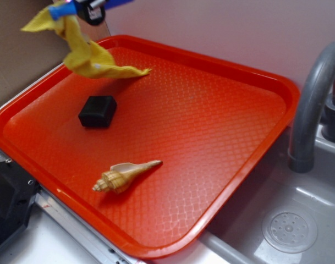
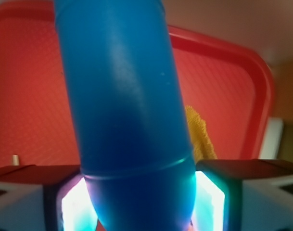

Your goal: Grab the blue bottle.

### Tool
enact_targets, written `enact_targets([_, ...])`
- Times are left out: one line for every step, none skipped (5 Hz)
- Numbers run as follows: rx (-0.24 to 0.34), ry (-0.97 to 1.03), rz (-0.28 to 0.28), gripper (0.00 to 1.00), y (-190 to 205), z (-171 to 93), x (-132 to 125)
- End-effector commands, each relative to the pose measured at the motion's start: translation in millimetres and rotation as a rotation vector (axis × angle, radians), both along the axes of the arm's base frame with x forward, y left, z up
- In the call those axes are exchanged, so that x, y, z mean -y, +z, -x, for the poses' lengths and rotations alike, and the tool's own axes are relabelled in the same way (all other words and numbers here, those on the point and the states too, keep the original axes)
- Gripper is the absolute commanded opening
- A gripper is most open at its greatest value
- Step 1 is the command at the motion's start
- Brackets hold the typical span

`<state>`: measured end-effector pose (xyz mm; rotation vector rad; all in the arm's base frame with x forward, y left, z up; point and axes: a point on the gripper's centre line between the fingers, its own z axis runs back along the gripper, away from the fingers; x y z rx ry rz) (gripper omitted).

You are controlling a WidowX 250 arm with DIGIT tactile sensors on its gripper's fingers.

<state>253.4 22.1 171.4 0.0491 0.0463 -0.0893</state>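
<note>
At the upper left of the exterior frame, the gripper (image 1: 93, 10) sits at the top edge, mostly cut off by the frame. Bright blue plastic shows on both sides of it; this is the blue bottle (image 1: 61, 9), lying roughly crosswise. A yellow cloth (image 1: 87, 52) hangs beneath the gripper, its lower corner draping down to the far left part of the red tray (image 1: 211, 110). Whether the cloth is pinched along with the bottle cannot be told.

Wrist view: the blue bottle (image 2: 124, 110) fills the centre of the frame, running from the top edge down between the two fingers (image 2: 242, 192). Both pads press against its sides at the lower edge, so the gripper (image 2: 144, 202) is clamped on the bottle. A strip of yellow cloth (image 2: 200, 134) shows just right of the bottle, with the tray (image 2: 35, 96) behind.

On the tray surface, a small black block (image 1: 98, 111) rests left of centre. A seashell (image 1: 125, 175) lies nearer the front edge, well apart from the block. A grey faucet (image 1: 313, 99) and sink (image 1: 288, 228) occupy the right side.
</note>
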Motion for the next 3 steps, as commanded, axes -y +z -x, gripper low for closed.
enact_targets([0.048, 0.244, 0.015, 0.0, 46.8, 5.7, 8.7])
enact_targets([0.054, 0.255, 0.038, 0.0, 52.0, 8.4, 10.1])
enact_targets([0.112, 0.177, 0.03, 0.0, 43.2, 6.6, 16.2])
